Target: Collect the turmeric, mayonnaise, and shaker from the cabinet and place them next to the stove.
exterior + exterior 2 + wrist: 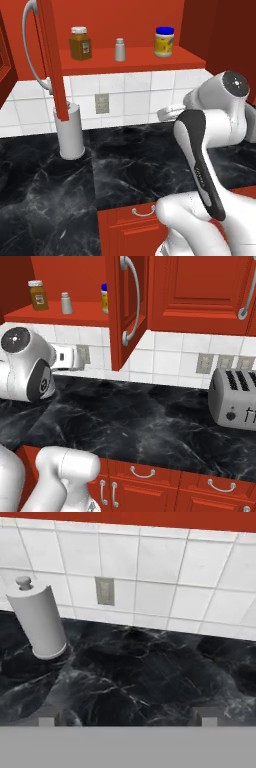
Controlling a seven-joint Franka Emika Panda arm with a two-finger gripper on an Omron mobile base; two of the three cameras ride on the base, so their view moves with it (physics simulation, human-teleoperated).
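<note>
The cabinet (150,20) stood open, and on its red shelf (130,59) the turmeric (80,44) sat at the left, the shaker (120,50) in the middle and the mayonnaise (164,42) at the right, each well apart from its neighbour. None had been collected. The gripper (125,716) was spread wide and empty, low over the black marble table (150,677), facing the tiled wall, with the paper-towel roll (37,622) to its left. The step in hand looked like the first pickup. Next, the gripper would probably need to rise to shelf level and square up on one jar.
</note>
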